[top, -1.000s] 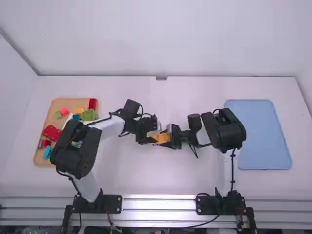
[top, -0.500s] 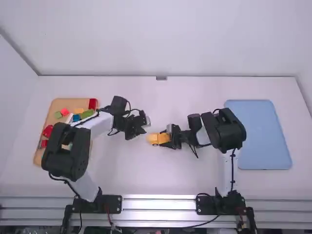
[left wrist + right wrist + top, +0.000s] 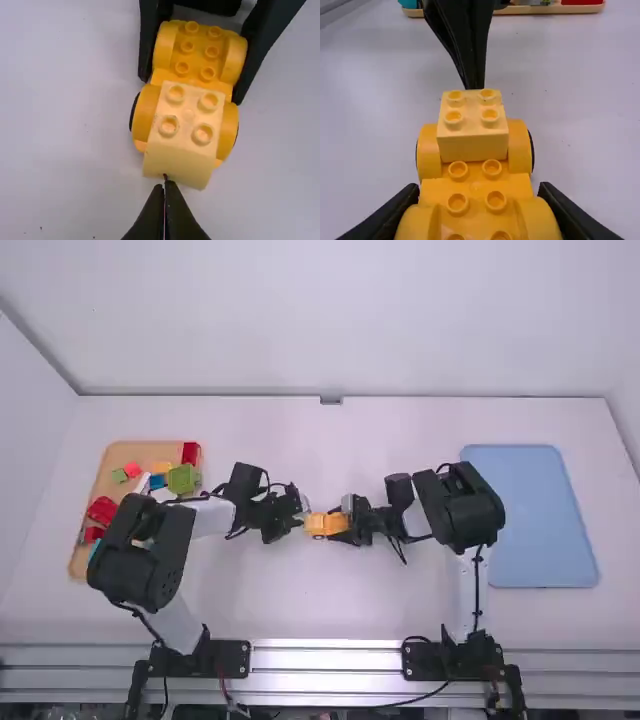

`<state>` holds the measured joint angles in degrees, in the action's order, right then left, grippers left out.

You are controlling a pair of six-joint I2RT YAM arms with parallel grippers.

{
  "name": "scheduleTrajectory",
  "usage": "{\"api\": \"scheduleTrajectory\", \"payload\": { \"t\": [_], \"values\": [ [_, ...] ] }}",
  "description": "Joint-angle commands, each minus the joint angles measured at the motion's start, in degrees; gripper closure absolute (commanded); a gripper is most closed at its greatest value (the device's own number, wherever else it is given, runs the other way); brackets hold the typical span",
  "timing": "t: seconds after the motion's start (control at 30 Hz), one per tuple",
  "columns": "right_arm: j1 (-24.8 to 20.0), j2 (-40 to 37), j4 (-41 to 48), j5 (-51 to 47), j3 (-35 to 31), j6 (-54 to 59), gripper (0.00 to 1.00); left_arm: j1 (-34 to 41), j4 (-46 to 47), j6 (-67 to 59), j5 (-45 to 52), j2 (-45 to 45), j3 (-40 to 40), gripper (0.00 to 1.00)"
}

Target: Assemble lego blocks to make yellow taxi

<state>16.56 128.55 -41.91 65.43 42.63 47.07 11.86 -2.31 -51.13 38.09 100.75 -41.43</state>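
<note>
Assembly is partly complete: at the centre of the high view, the pale yellow block (image 3: 472, 148) sits on the wheeled yellow base (image 3: 197, 56), and further body pieces likely remain to be fitted. The right gripper (image 3: 479, 190) pinches the base; the left gripper (image 3: 167, 184), fingertips pressed together, meets the block's end. The wooden tray (image 3: 118, 453), frame left, contains red, green, blue and yellow pieces; the blue tray (image 3: 530, 520) lies frame right.

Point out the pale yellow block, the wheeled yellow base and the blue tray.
Pale yellow plastic block (image 3: 472, 126): right wrist view, top face.
Orange-yellow wheeled plastic base (image 3: 195, 75): left wrist view, studded deck.
Flat blue tray (image 3: 530, 518): high view, bare middle.
</note>
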Motion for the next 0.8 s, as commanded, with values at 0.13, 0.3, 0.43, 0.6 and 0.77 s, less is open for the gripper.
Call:
{"api": "scheduleTrajectory", "payload": {
  "t": [0.13, 0.3, 0.43, 0.6, 0.77],
  "values": [
    [0.42, 1.95, 1.86, -3.58, -1.79, -1.84, 0.55, -0.17, 0.09, 0.42, 3.37, -1.01, 0.22, 0.98],
    [0.44, 1.95, 1.81, -3.56, -1.79, -1.84, 0.55, -0.15, 0.57, 0.39, 3.58, -1.01, 0.26, 0.98],
    [0.42, 1.95, 1.88, -3.34, -1.79, -1.84, 0.55, 0.7, 0.02, 0.33, 5.68, -1.01, 0.26, 0.98],
    [0.42, 1.95, 1.86, -3.34, -1.79, -1.81, 0.55, 2.36, -0.33, 0.37, 4.76, -1.01, 0.24, 0.98],
    [0.42, 1.95, 1.86, -3.34, -1.79, -1.84, 0.55, 3.15, -0.85, 0.42, 4.28, -1.01, 0.24, 0.98]
  ]
}}
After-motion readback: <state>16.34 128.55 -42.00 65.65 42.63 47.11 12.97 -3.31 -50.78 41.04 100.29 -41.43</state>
